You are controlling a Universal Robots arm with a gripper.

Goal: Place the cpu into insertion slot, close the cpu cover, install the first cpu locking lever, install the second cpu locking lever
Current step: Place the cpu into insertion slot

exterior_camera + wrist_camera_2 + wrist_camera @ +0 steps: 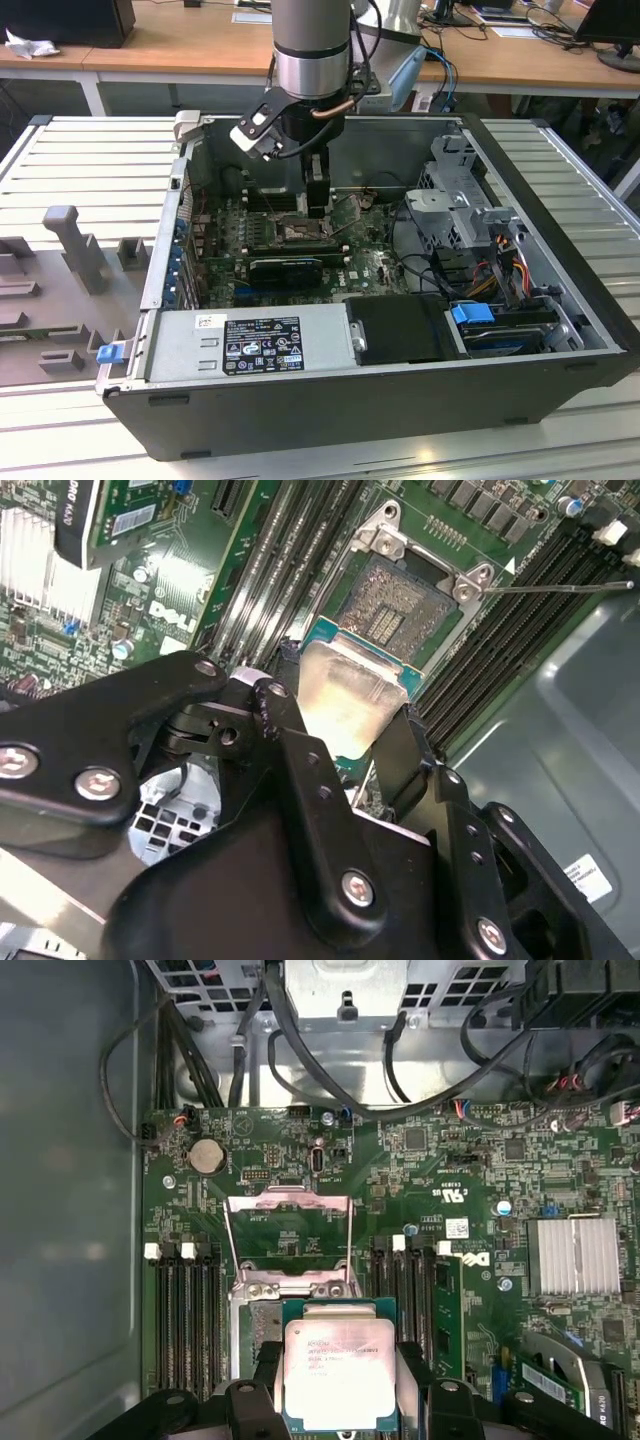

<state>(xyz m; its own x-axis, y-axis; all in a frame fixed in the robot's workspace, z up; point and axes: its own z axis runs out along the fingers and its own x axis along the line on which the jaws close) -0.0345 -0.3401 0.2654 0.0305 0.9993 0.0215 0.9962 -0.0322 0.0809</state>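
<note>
We hold the cpu point(338, 1365) pinched by two opposite edges in the gripper point(340, 1384), its fingers closed onto the chip. It hangs just over the insertion slot point(395, 610), offset to one side and not seated; we cannot tell whether anything touches. The cpu cover point(288, 1232) stands swung up, clear of the slot.

The chip lies flat, silver lid up, its edges parallel to the memory slots point(185, 1320). It is near-square, so we see no real long axis.

Our worry is that a slight tilt or sideways offset going down could land a corner on the slot's pins and bend them. A slipping grip would do the same.
</note>
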